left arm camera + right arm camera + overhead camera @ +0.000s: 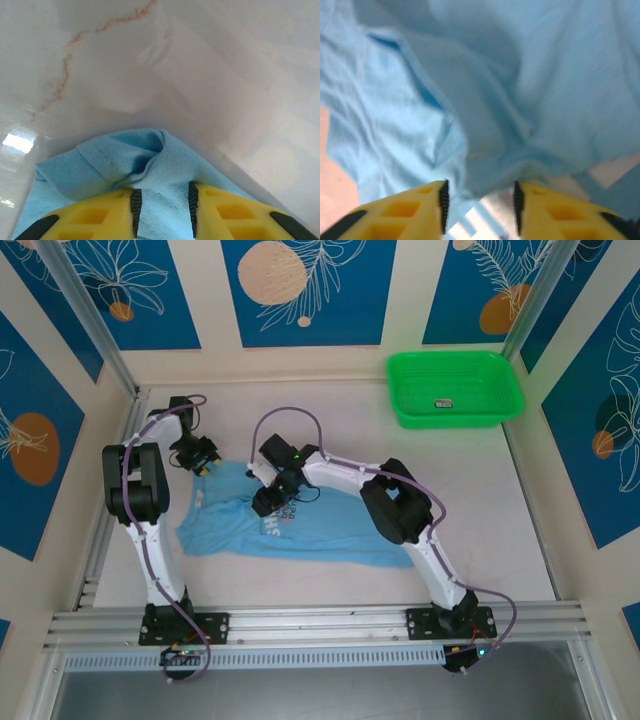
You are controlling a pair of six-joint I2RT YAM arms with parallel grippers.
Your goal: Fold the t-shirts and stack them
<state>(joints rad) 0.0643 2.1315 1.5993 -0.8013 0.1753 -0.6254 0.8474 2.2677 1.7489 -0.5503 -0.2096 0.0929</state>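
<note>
T-shirt [330, 535], from above: rumpled on the table [450, 500] between both arms, lettering up.
Left gripper [162, 200], wrist view: parted over a bunched edge, not gripping it.
Right gripper [480, 192], wrist view: jaws parted, cloth loose ahead, nothing pinched.

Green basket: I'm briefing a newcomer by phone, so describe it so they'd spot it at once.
On the white table, go to the far right corner. There sits the green basket, apart from the light-blue t-shirt spread nearer the front. It alone is bright green, rectangular and walled.
</note>
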